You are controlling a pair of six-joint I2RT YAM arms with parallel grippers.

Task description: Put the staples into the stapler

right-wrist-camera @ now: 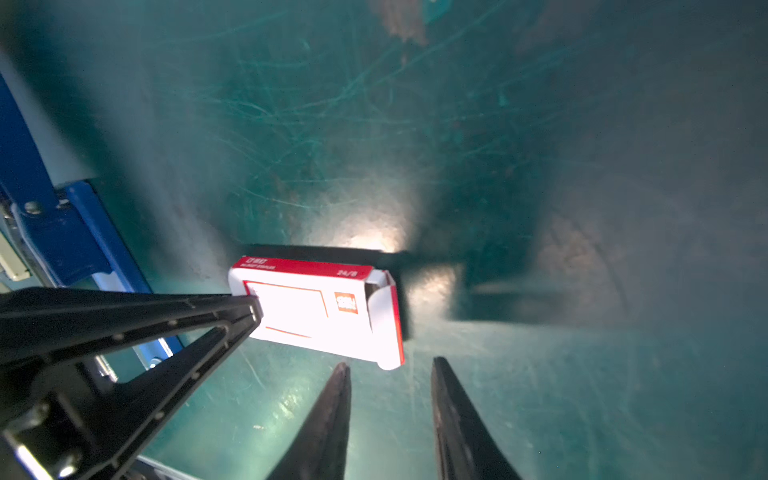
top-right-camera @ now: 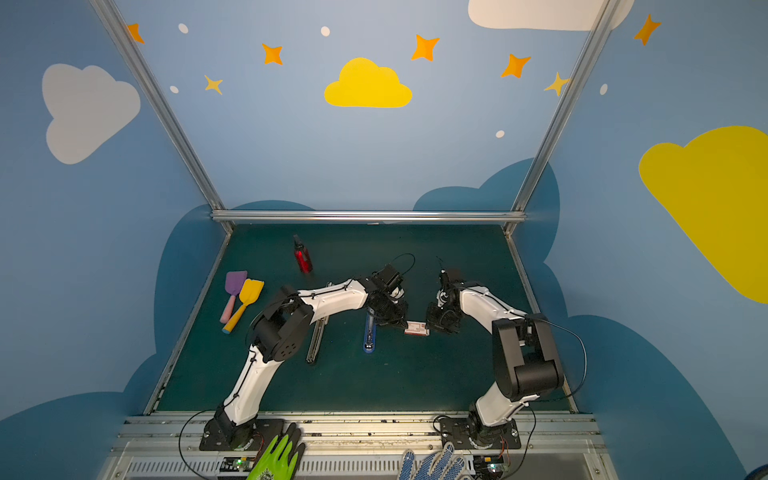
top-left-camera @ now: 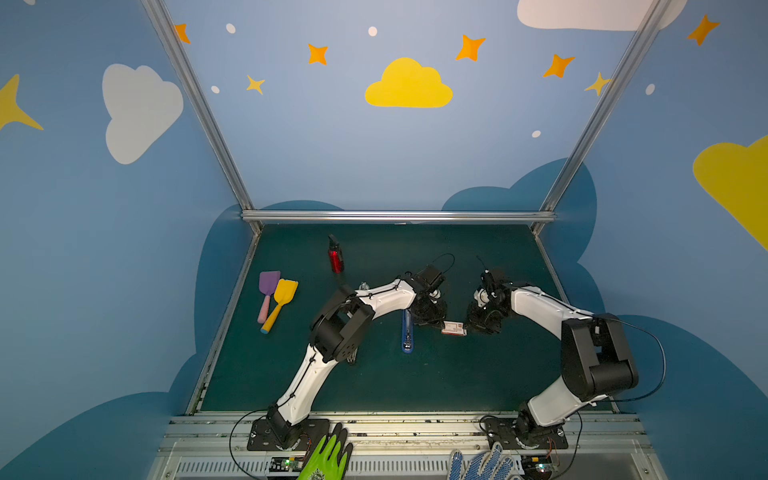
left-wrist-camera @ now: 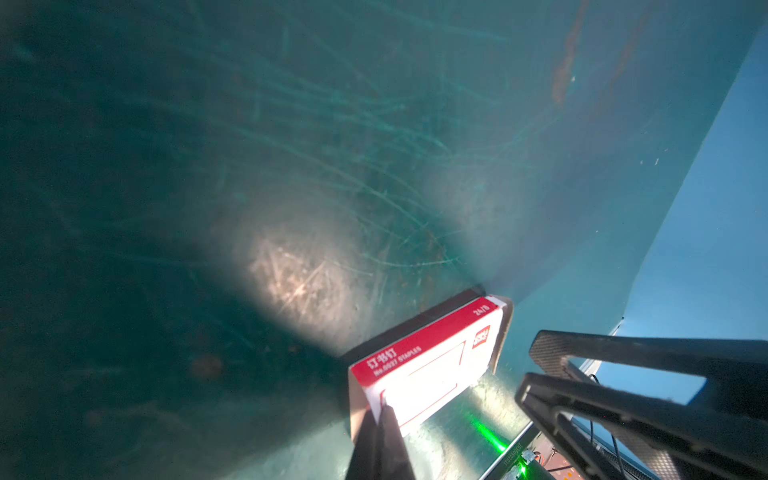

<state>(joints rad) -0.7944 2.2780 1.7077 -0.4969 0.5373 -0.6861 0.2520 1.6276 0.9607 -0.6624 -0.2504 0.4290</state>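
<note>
The dark green worktop [top-left-camera: 457, 382] has both arms reaching to its middle, and the blue stapler [top-left-camera: 407, 332] lies there swung open flat, its long axis running near to far. Just right of the stapler is the white and red staple box [top-left-camera: 454, 328], which looks lifted a little clear of the worktop, judging by the shadow under it in the right wrist view. The left fingers [right-wrist-camera: 249, 309] are pinched fully together on the box's left end and carry it. At the right end the flap [right-wrist-camera: 384, 328] stands bent open, but no staple strip shows, so the staples seem to be inside. The right fingers [right-wrist-camera: 332, 415] stand partly apart with nothing between them, their tips just short of the flap end and not touching it. The step in hand appears to be opening the box to get a strip out. The next move likely calls for the right fingers to close on the inner tray or a strip at the open end while the left grip holds firm. The card is thin, so a hard squeeze could crush it.
</note>
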